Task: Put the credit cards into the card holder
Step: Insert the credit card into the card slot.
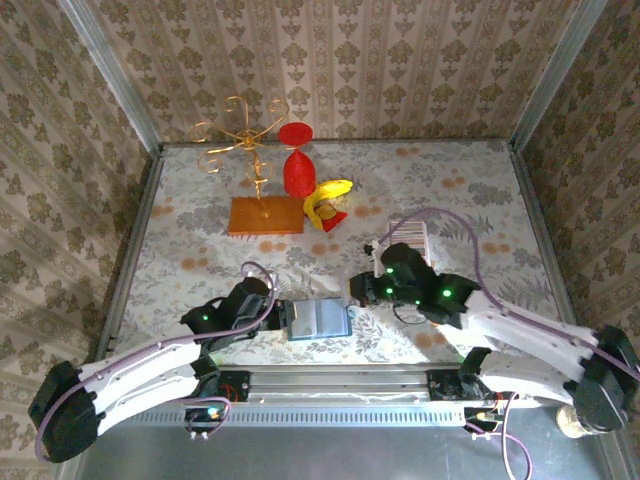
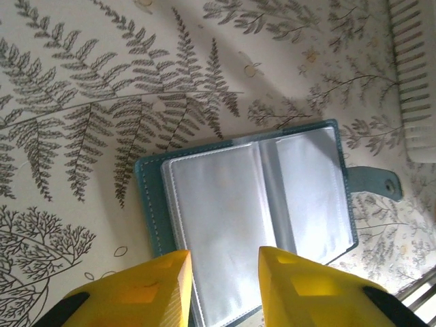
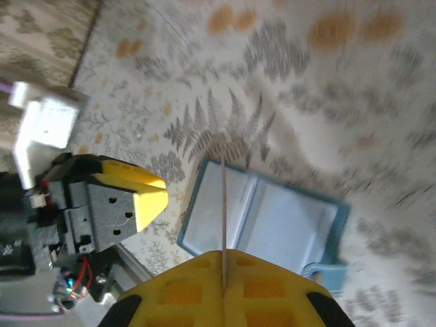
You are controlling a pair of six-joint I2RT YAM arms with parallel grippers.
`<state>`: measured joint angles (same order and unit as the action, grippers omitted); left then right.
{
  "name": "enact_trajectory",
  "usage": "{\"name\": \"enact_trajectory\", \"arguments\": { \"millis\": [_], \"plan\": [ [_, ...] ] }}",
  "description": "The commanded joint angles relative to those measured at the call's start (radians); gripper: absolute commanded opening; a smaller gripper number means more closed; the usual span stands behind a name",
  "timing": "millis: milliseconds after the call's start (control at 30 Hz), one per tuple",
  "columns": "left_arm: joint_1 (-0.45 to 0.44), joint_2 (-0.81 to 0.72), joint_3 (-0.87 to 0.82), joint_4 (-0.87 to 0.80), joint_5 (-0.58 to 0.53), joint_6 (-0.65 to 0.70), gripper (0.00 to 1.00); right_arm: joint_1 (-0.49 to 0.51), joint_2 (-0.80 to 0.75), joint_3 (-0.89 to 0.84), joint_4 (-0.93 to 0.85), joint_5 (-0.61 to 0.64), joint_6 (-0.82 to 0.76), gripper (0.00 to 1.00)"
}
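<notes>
Right gripper [image 3: 223, 262] clenched on a credit card [image 3: 223, 204]. Left gripper [image 2: 225, 257]: jaws parted, at the left edge of the card holder [image 2: 231, 197]; cannot tell if the pads touch it.

Table [image 1: 200, 200]: fern-print cloth.

Card holder: teal, lying open and flat mid-frame in the left wrist view, clear sleeves up, snap tab on its right side.

Ribbed tray [image 2: 417, 75]: upper right of that view, apart from the holder.

Credit card: edge-on, a thin pale line rising from bottom centre of the right wrist view, crossing the holder's left page.
</notes>
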<state>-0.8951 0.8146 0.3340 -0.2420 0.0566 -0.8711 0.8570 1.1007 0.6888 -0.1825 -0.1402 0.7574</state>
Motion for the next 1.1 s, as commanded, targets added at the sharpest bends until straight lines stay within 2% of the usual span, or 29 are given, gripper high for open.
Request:
{"name": "enact_trajectory", "arguments": {
  "millis": [0,100,333,1067],
  "plan": [
    [0.002,0.034,0.0,-0.014,0.004,-0.02,0.32,0.059,0.122,-0.006,0.159,-0.04,0.313,0.0],
    [0.0,0.069,0.008,-0.007,0.014,-0.025,0.32,0.11,0.225,0.012,0.183,0.01,0.328,0.0],
    [-0.012,0.127,0.003,0.025,0.023,-0.025,0.32,0.122,0.409,0.007,0.298,0.0,0.39,0.0],
    [-0.031,0.159,-0.045,0.059,0.01,-0.042,0.27,0.142,0.501,0.014,0.354,0.011,0.414,0.0]
  ]
}}
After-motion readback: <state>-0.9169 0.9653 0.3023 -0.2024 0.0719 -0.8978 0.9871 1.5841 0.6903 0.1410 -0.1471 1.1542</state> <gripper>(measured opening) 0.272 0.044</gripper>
